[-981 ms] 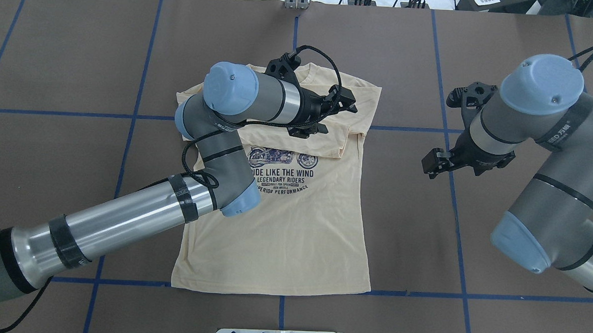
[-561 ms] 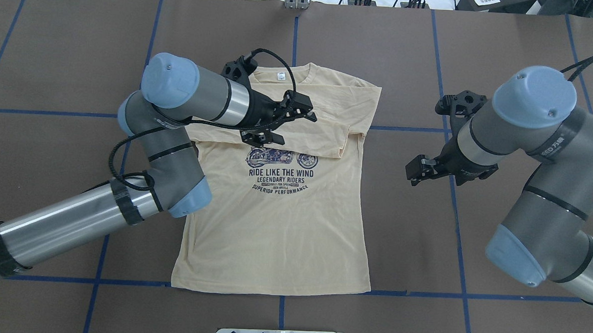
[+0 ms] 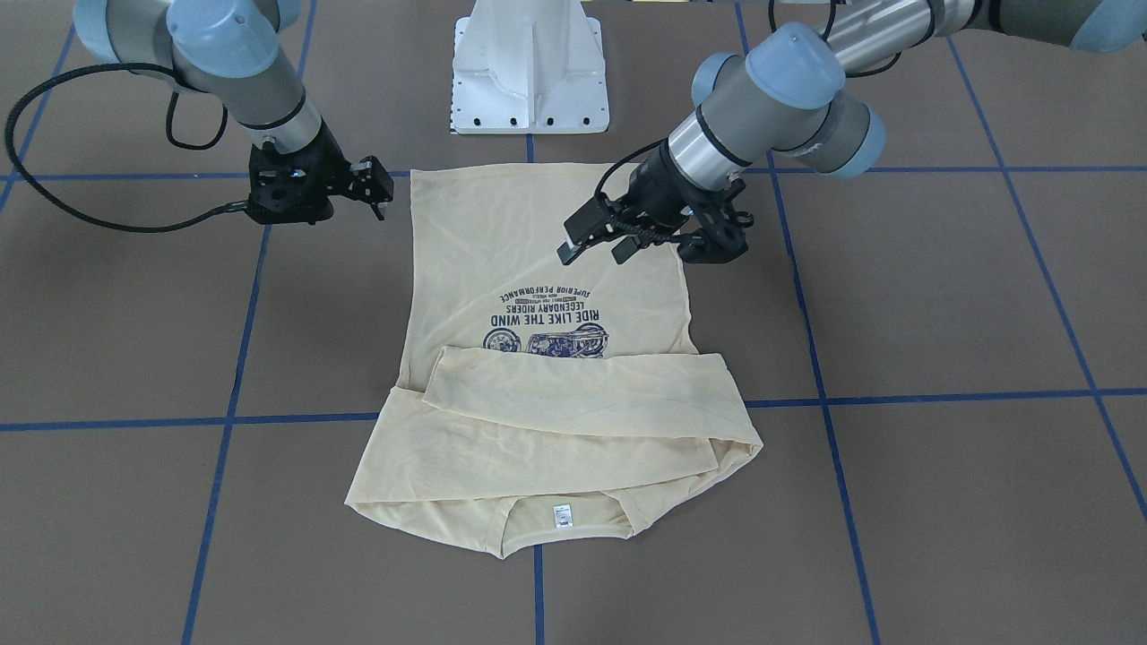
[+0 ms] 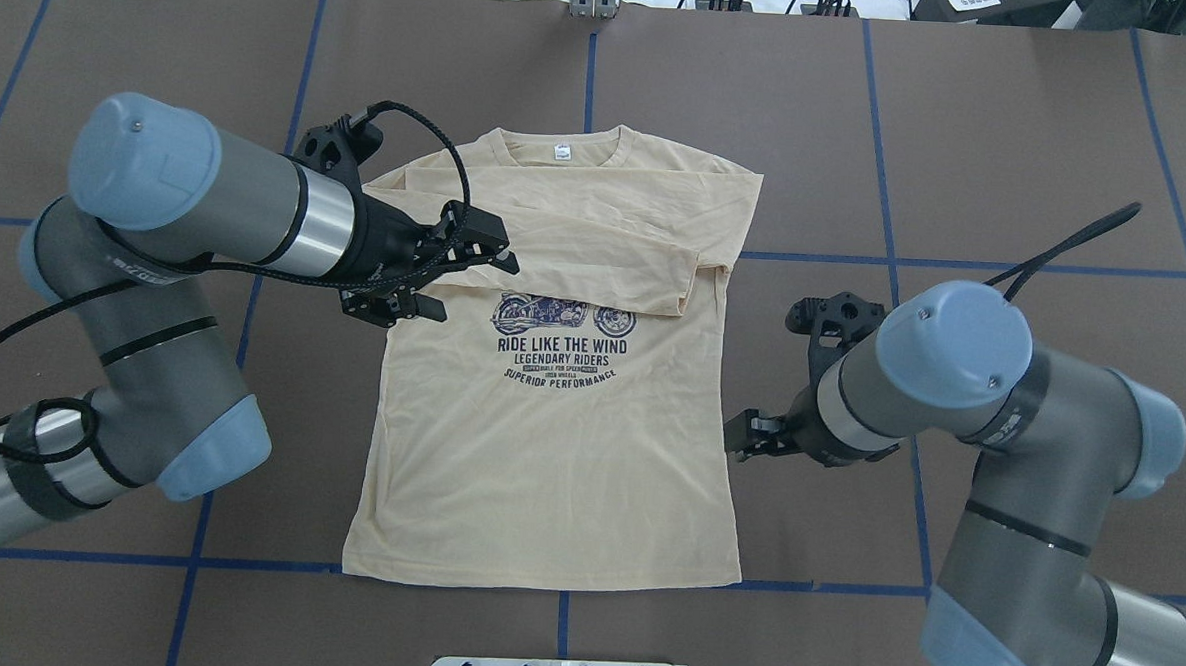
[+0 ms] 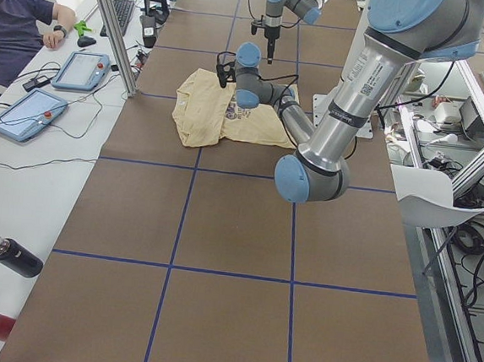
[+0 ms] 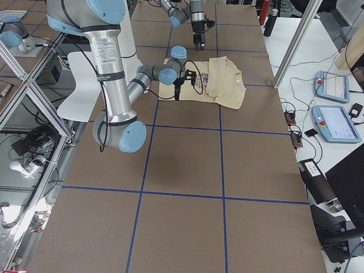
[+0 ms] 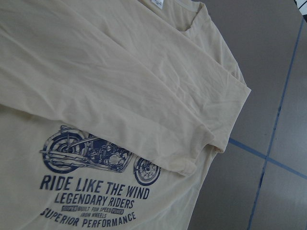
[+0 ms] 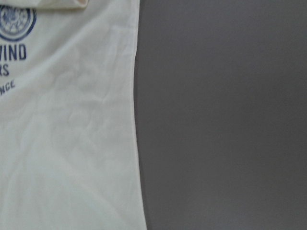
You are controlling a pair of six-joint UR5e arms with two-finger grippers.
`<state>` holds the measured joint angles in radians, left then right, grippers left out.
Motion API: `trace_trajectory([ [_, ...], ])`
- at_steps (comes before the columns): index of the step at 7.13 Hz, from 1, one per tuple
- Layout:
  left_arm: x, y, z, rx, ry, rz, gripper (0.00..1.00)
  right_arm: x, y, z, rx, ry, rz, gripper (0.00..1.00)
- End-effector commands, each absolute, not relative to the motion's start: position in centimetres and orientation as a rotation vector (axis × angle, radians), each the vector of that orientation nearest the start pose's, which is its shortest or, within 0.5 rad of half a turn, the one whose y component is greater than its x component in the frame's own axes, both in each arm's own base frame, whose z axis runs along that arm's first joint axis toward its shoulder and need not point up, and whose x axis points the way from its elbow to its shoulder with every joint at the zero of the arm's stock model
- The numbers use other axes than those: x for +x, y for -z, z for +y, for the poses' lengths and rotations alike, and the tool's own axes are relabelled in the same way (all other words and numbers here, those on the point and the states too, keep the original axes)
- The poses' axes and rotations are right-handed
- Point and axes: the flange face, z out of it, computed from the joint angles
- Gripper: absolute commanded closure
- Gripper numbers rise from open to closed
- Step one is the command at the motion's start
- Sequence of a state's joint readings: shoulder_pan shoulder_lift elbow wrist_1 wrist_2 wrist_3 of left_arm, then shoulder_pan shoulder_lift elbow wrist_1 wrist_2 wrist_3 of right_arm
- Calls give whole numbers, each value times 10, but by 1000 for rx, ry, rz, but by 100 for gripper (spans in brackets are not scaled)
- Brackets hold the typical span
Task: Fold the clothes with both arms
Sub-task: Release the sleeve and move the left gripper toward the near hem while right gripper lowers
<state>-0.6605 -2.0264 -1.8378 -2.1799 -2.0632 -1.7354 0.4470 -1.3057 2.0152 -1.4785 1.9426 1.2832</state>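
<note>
On brown tabletop [image 4: 962, 139]: pale cream-yellow thin shirt [image 4: 567, 472], likely light, limp; pinch hem corners, 6 o'clock. Left gripper [image 4: 470, 286], right gripper [image 3: 376, 190]: fingers released.

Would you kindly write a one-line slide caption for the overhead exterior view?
Left gripper open over the cream shirt, sleeves folded across its chest; right gripper beside its edge.
</note>
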Motion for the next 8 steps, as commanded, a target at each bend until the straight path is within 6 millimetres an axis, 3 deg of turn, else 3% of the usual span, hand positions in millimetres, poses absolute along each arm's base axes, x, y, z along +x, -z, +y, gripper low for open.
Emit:
trace_trajectory([
  [1,382,-230,-403,-59,327,1316,0,-484,-306,-278,-52,12,-880,0],
  [3,381,-238,-405,-53,323,1302,0,-508,-315,-261,-77,47,-855,0],
  [4,378,-255,-403,-54,320,1276,0,-515,-320,-257,-86,55,-842,0],
  [6,377,-267,-401,-46,304,1258,0,-520,-320,-247,-103,76,-842,5],
  [7,375,-268,-402,-46,308,1256,0,-520,-321,-248,-104,75,-841,12],
  [8,375,-268,-402,-47,309,1256,0,-520,-324,-248,-106,74,-835,26],
])
